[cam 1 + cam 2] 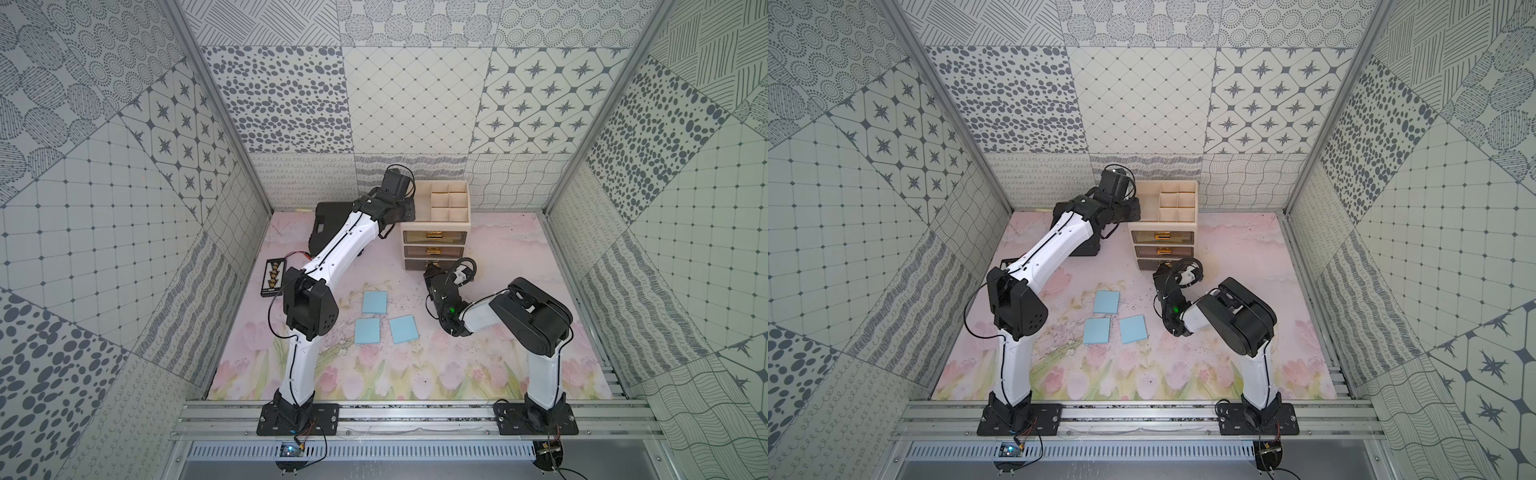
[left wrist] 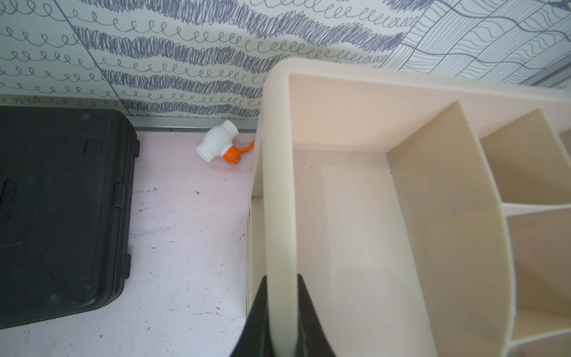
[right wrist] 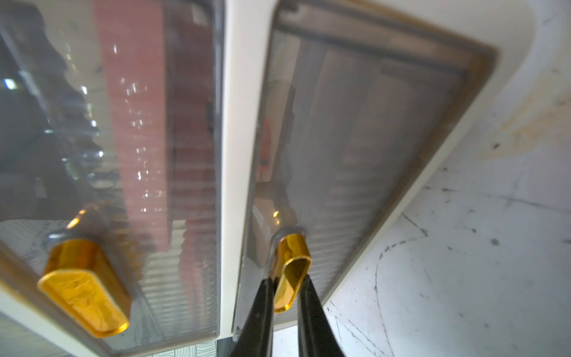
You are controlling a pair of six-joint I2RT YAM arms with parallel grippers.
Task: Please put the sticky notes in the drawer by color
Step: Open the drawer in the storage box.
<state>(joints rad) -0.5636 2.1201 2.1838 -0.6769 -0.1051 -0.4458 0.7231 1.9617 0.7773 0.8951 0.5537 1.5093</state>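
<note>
Top views: the drawer cabinet (image 1: 435, 227) (image 1: 1163, 227) stands against the back wall. Three blue sticky notes (image 1: 374, 302) (image 1: 1106, 301) lie flat on the mat (image 1: 498, 332) in front of it, well apart from it.

Left wrist view: the left gripper (image 2: 281, 287) is clamped narrowly on the cabinet's tray rim (image 2: 278, 154).

Right wrist view: the right gripper (image 3: 285, 286) pinches the gold handle (image 3: 292, 265) of the bottom drawer. A salmon-pink sheet (image 3: 136, 123) shows behind the neighbouring drawer front.

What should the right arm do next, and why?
Probably pull straight back: the right gripper is shut on the gold handle of the bottom drawer, which looks closed. The left gripper clamps the cabinet rim to steady it, and three blue sticky notes wait on the mat.
</note>
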